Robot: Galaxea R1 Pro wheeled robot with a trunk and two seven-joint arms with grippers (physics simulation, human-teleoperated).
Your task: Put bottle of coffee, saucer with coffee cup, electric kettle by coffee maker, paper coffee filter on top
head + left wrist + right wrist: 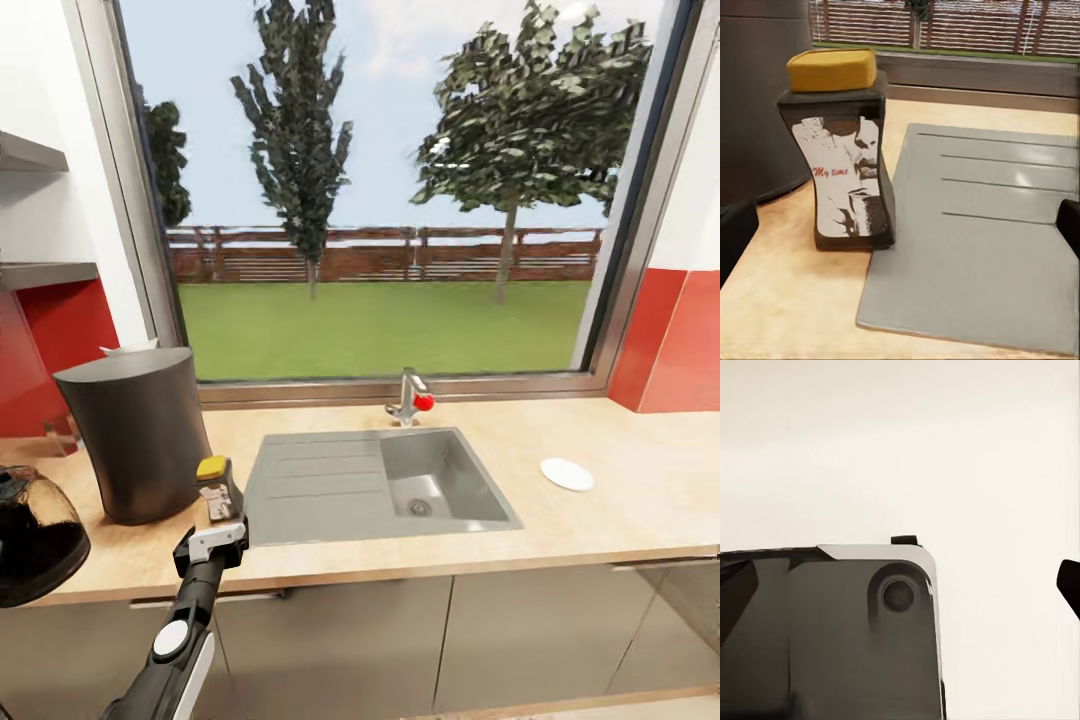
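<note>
On long tan wood-look countertop (620, 500): tall dark grey coffee maker (140, 440), then small dark yellow-capped bottle of coffee (216, 485) just beside it, at steel sink's (370, 485) edge. Left gripper (900, 225) spread, bottle released. Step looks done; next: retreat, fetch flat white saucer (567, 474). Right gripper's (900, 585) fingers apart, empty.

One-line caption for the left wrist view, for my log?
Bottle of coffee stands upright on the countertop beside the sink's drainboard, open left gripper fingers apart either side.
</note>
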